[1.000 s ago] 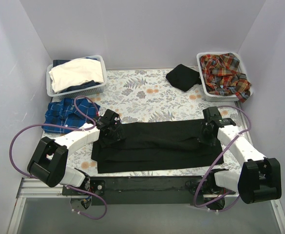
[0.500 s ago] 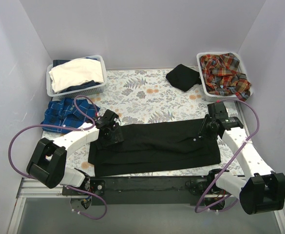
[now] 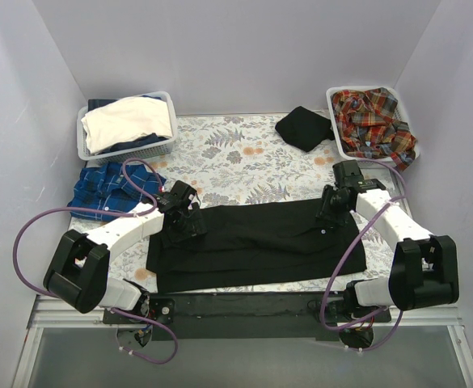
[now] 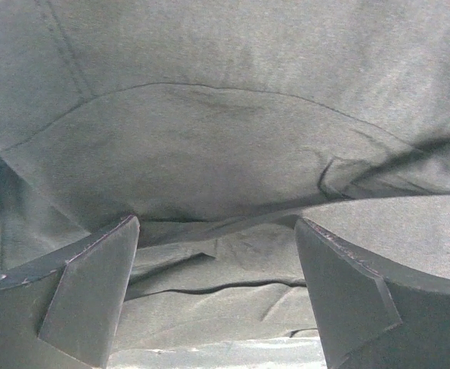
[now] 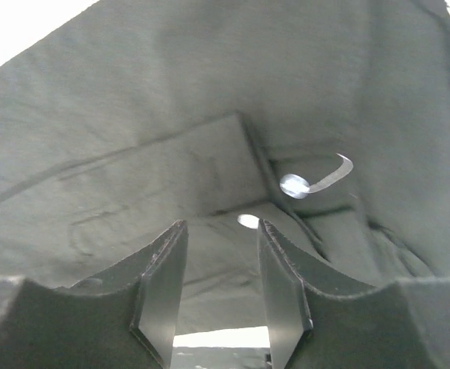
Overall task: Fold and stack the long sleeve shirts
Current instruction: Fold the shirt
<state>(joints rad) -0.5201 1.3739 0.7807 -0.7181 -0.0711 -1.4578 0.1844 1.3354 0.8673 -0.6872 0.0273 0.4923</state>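
The black long sleeve shirt (image 3: 256, 242) lies folded into a long band across the near part of the table. My left gripper (image 3: 184, 220) is over its left end with the jaws wide apart, and only black cloth (image 4: 209, 146) shows beneath it (image 4: 217, 231). My right gripper (image 3: 331, 207) is at the shirt's far right edge, with the jaws apart over the cloth (image 5: 132, 115) and nothing pinched (image 5: 222, 231). Small pale buttons (image 5: 294, 185) show just ahead of it. A blue-and-white checked shirt (image 3: 111, 190) lies at the left. Red-orange plaid shirts (image 3: 373, 117) fill the right basket.
A white basket (image 3: 86, 149) at the back left holds cream and dark cloth. A white basket (image 3: 343, 149) stands at the back right. A folded black cloth (image 3: 303, 128) lies beside the right basket. The floral table cover (image 3: 244, 158) shows behind the shirt. Walls close in on both sides.
My right gripper has moved back and to the left along the shirt's right end, and the cloth there has shifted left and flattened. My left gripper has barely moved.
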